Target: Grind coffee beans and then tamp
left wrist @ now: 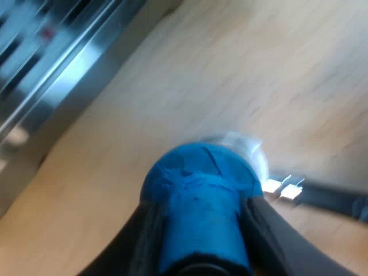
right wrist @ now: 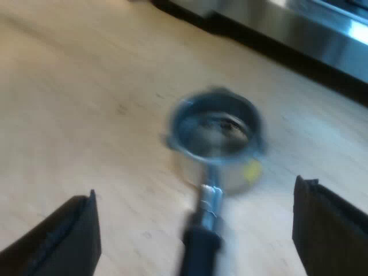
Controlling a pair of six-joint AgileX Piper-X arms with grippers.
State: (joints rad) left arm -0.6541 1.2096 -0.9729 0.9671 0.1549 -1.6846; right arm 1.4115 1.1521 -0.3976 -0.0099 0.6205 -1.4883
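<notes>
Jaws of the left gripper (left wrist: pixel 201 221) pinch the blue tamper (left wrist: pixel 198 184) by its grip. Its round head leads toward the metal holder (left wrist: pixel 284 188), probably so it can press straight down into it. Jaws of the right gripper (right wrist: pixel 198 224) stand spread wide, one to each side of the holder's dark handle (right wrist: pixel 201 250) without touching it, likely ready to steady it. The holder lies loose on the wooden table (right wrist: pixel 86 86), open side up, near the edge where the machine (right wrist: pixel 299 29) stands.
</notes>
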